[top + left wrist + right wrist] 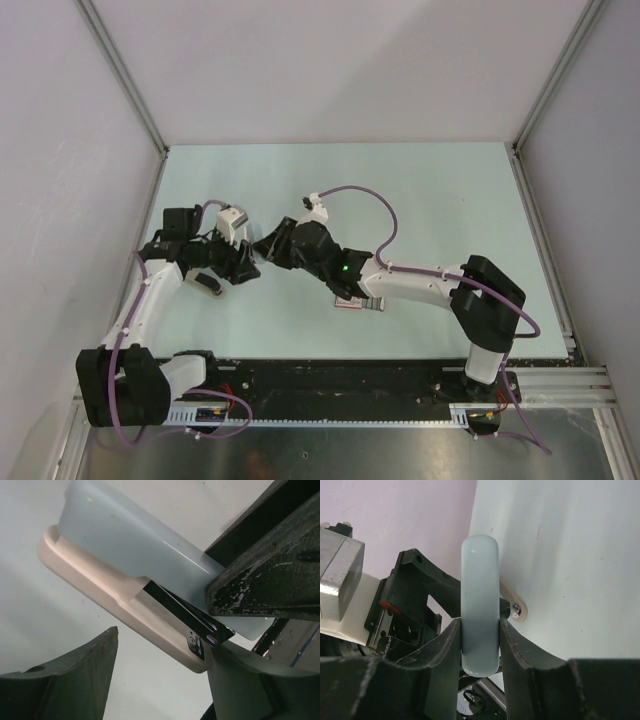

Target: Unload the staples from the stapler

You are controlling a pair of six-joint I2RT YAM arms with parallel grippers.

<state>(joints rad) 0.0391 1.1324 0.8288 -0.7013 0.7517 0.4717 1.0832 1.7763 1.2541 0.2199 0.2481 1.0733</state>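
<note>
Right gripper [480, 630] clamps the stapler [480, 580], left gripper [243, 268] alongside.

Much of the stapler [135, 550] is out of sight.
From above it is lost between the two arms' dark fingers. The left wrist view cuts its pale cover at the top edge, and a right finger [265, 575] covers part of its front half. Whether staples lie in the dark metal channel [185, 612] cannot be told. The right wrist view shows its cover at full length, its lower end sunk between the right fingers [445, 655]. The right arm [420, 285] overlaps a small labelled box [357, 303], its print too small to read.
</note>
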